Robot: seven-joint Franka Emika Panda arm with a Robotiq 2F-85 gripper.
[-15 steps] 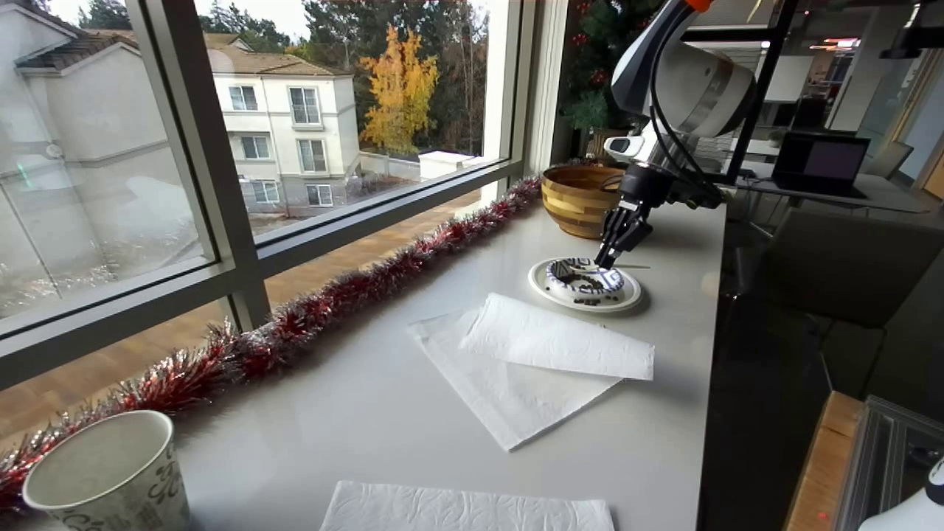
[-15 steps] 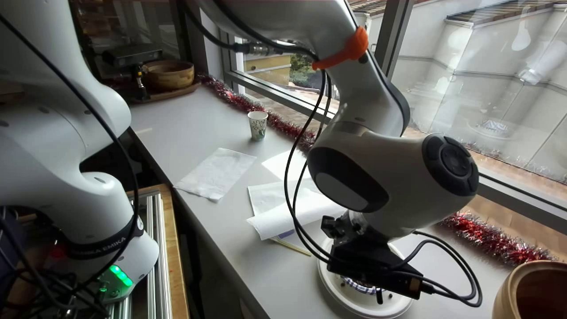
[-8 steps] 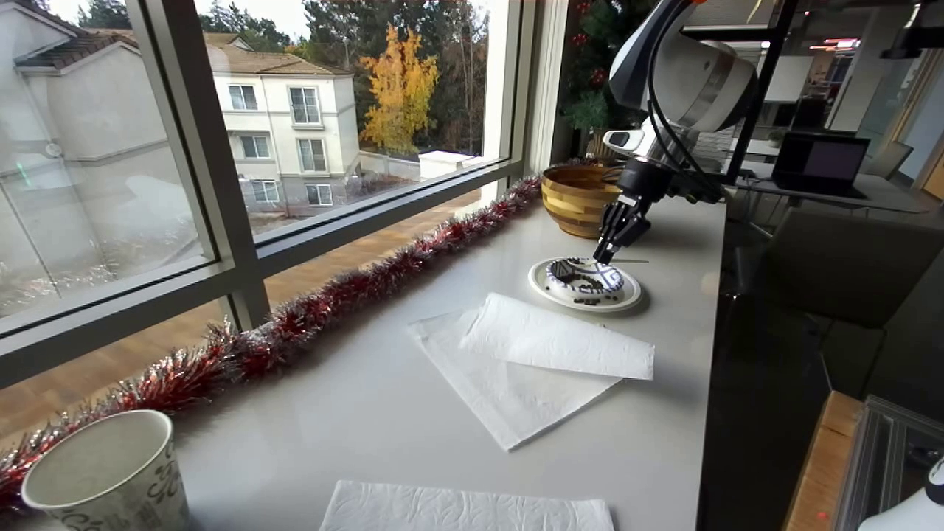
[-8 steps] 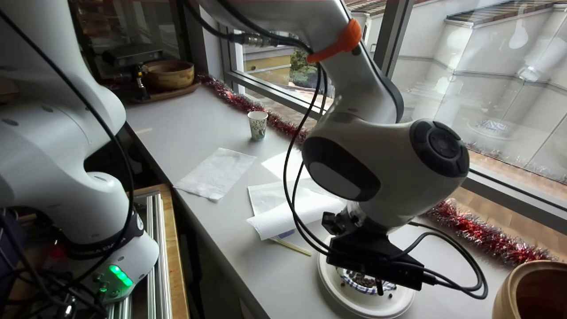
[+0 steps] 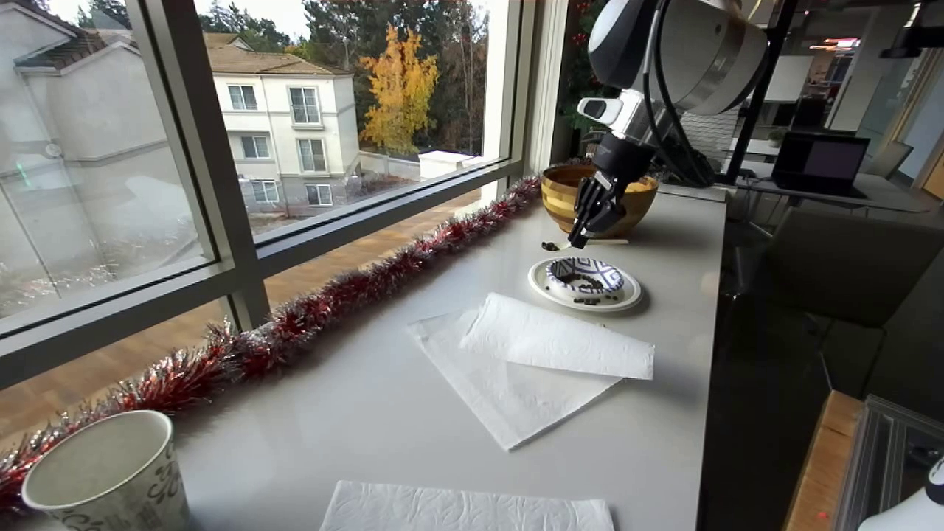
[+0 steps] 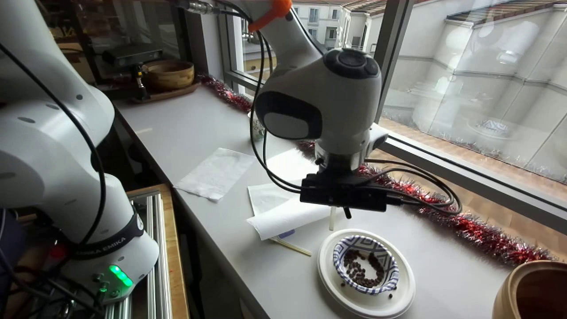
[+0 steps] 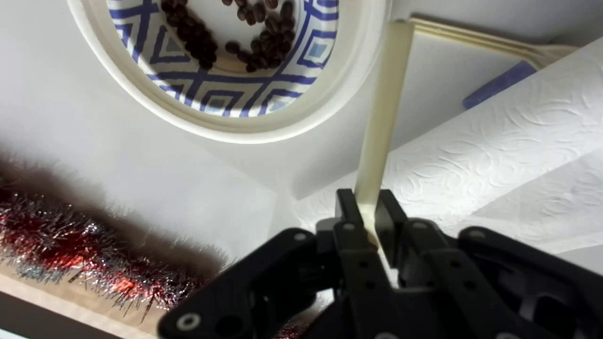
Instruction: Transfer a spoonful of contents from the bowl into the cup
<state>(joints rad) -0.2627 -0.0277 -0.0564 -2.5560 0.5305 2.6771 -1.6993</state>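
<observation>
Though near the patterned bowl (image 6: 366, 243) — jaws barely apart, tight on the spoon (image 7: 383, 113) by its handle.

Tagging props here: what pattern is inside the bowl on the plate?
The bowl has blue lines forming nested boxes on white, clearest in the wrist view.

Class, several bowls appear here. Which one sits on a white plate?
Only the blue-patterned bowl of dark beans does. One wooden bowl stands directly on the counter; the distant wooden bowl sits on a brown tray.
</observation>
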